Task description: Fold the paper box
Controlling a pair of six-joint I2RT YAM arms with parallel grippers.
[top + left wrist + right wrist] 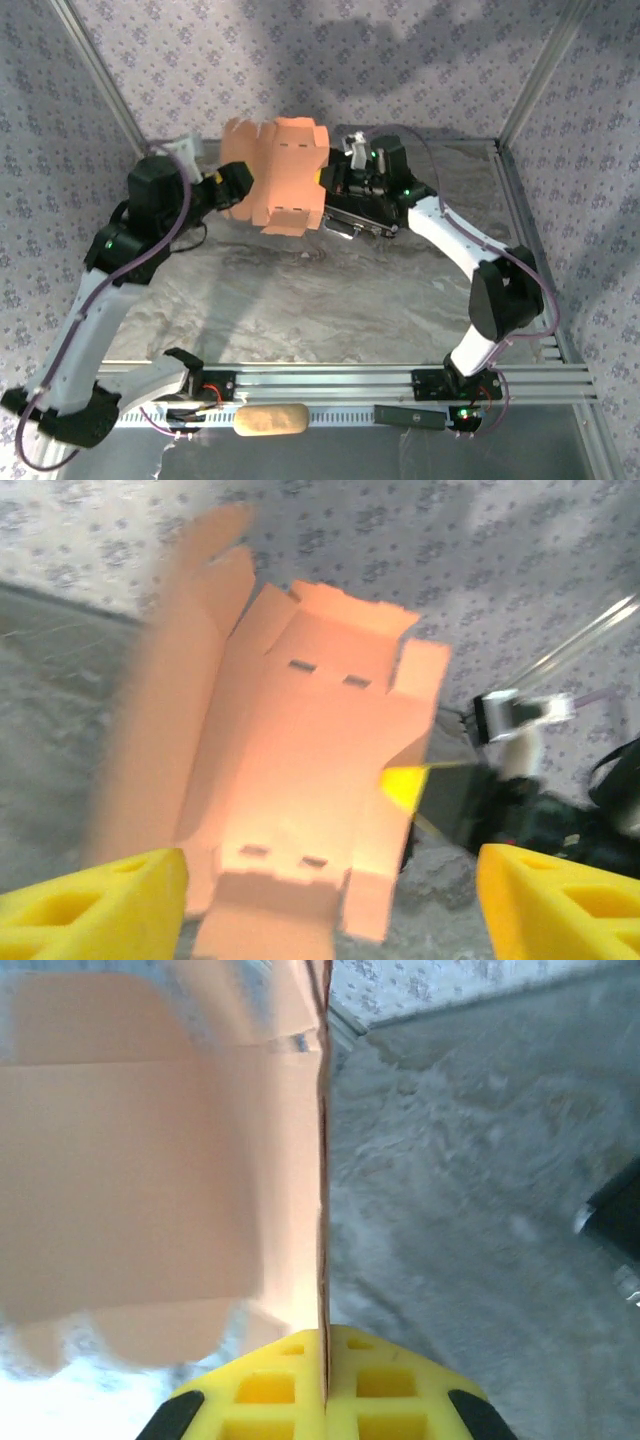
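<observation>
The paper box [280, 175] is a salmon die-cut sheet with partly raised flaps, held up off the table at the back. My right gripper [326, 186] is on its right edge, and in the right wrist view the yellow fingers [380, 1390] press together on the thin cardboard edge [322, 1210]. My left gripper [236, 190] sits at the sheet's left side. Its yellow fingers [95, 900] stand wide apart in the left wrist view, with the sheet [310, 750] ahead of them and not touched. The right gripper's yellow tip [405, 785] shows at the sheet's right edge.
A black hard case [365, 215] lies on the marbled table just behind and under my right gripper; its corner [615, 1210] shows in the right wrist view. A tan oblong block [270, 420] rests on the near rail. Metal frame posts and patterned walls enclose the table.
</observation>
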